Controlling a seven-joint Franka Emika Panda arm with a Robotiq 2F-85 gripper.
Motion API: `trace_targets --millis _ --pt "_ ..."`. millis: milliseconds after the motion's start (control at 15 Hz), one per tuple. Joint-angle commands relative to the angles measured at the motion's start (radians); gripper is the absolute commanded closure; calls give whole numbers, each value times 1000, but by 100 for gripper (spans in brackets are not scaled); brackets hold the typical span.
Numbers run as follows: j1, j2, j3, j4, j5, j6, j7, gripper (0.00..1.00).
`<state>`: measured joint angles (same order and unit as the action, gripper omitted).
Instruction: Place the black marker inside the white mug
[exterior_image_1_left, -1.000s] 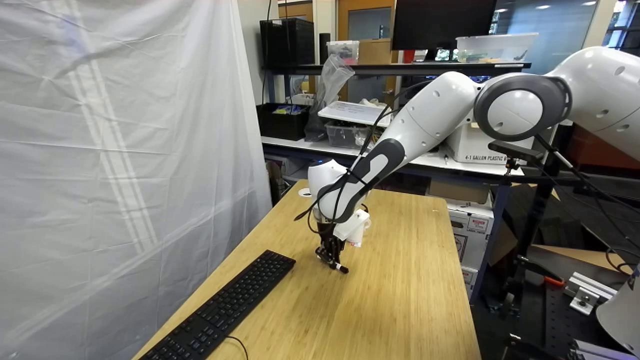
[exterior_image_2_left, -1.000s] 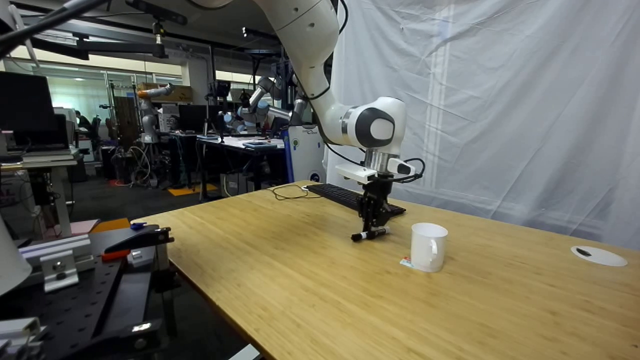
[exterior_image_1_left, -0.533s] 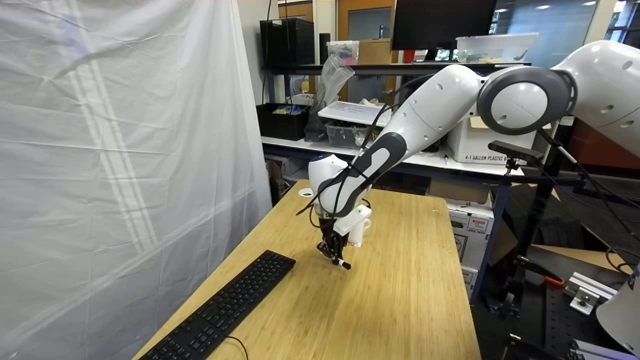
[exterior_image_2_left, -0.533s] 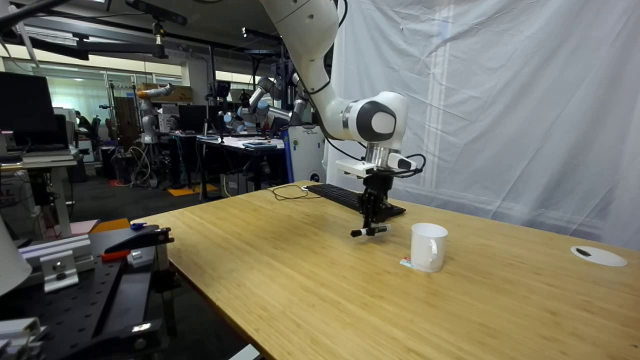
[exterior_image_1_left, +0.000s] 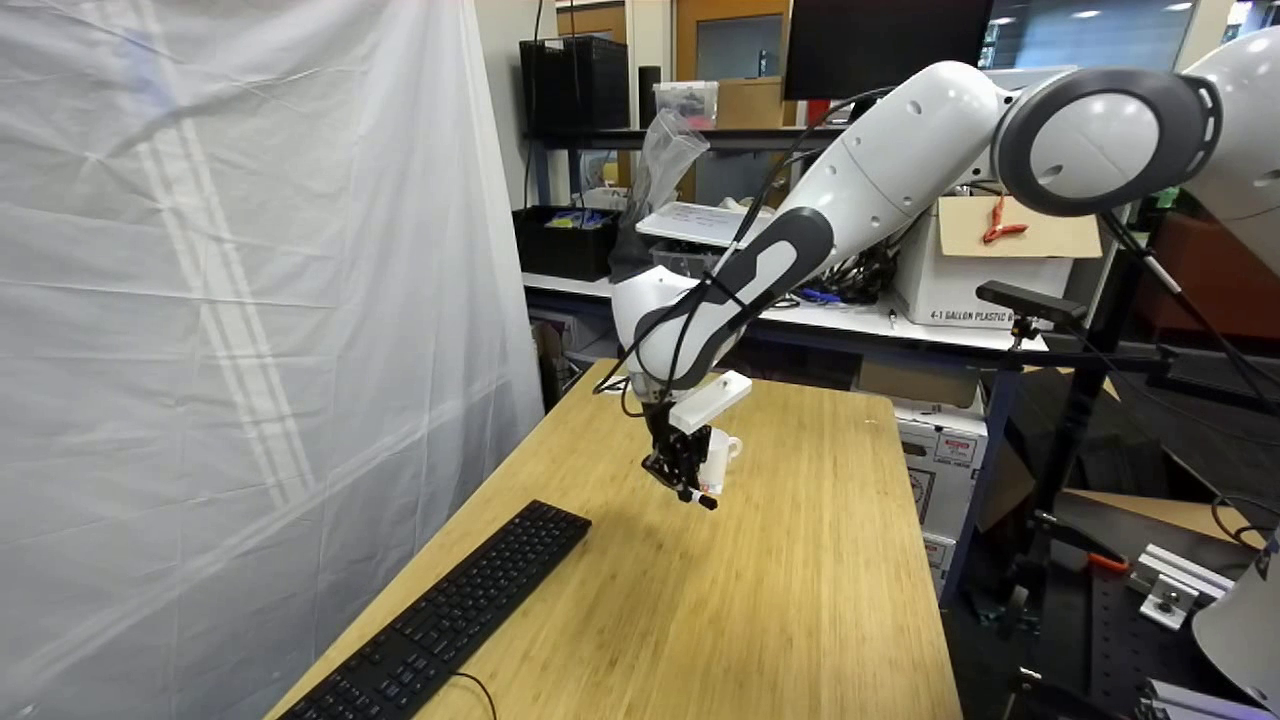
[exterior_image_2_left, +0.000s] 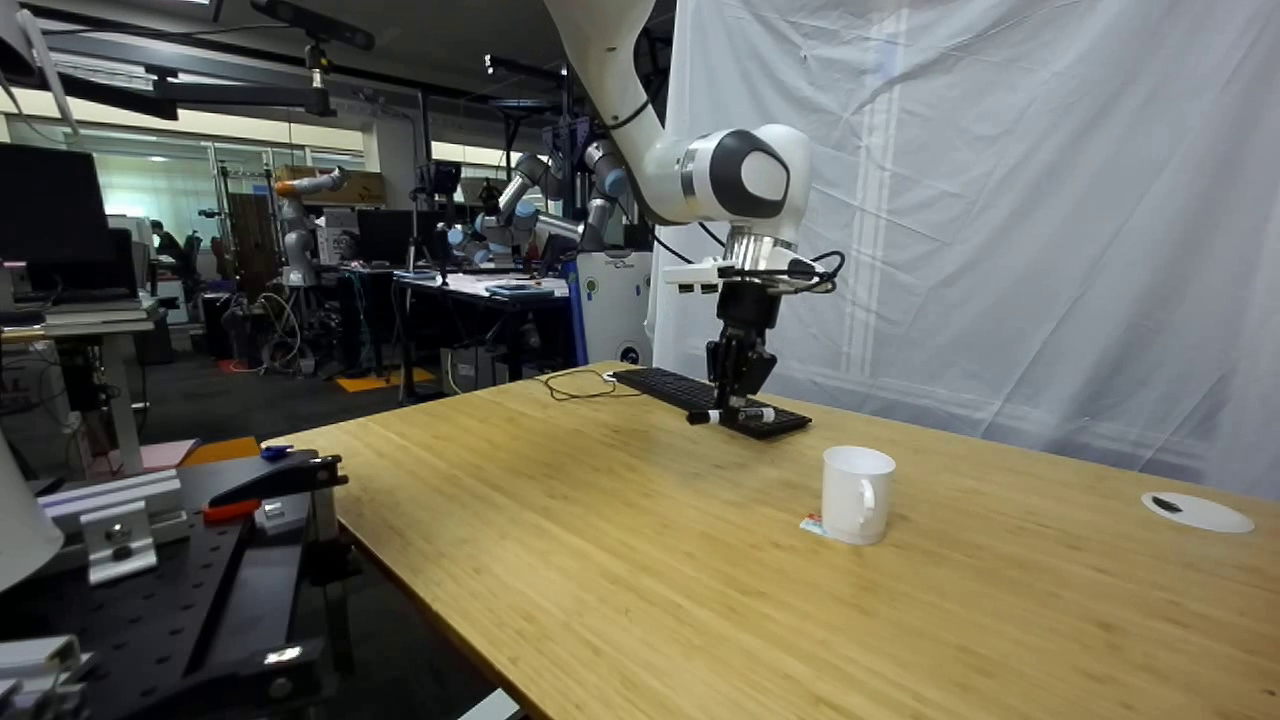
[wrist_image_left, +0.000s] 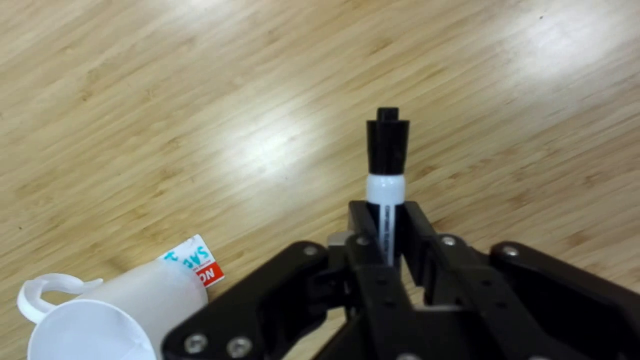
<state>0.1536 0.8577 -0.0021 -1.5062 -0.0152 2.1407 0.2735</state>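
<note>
In the gripper (wrist_image_left: 386, 217), a white-banded black marker (wrist_image_left: 386, 186).

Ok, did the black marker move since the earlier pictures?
Yes, upward. In an exterior view the black marker looked about level with the rim of the white mug; now it shows higher than that rim, off to the side.

At your one wooden table (exterior_image_2_left: 600, 560) you count one two-fingered gripper (wrist_image_left: 386, 212), one black marker (wrist_image_left: 386, 186), one white mug (exterior_image_2_left: 850, 500), one black keyboard (exterior_image_1_left: 440, 620), one flat white disc (exterior_image_2_left: 1210, 513) and one small printed label (wrist_image_left: 202, 262).
</note>
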Motion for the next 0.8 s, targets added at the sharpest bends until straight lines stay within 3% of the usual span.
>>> trace_targets --millis 0,400,733 --pt "31 -56 -33 -45 -17 -49 75 95" --pt "36 -91 -83 -61 19 -86 315 95" --pt "59 -125 -144 -101 -30 -40 522 95"
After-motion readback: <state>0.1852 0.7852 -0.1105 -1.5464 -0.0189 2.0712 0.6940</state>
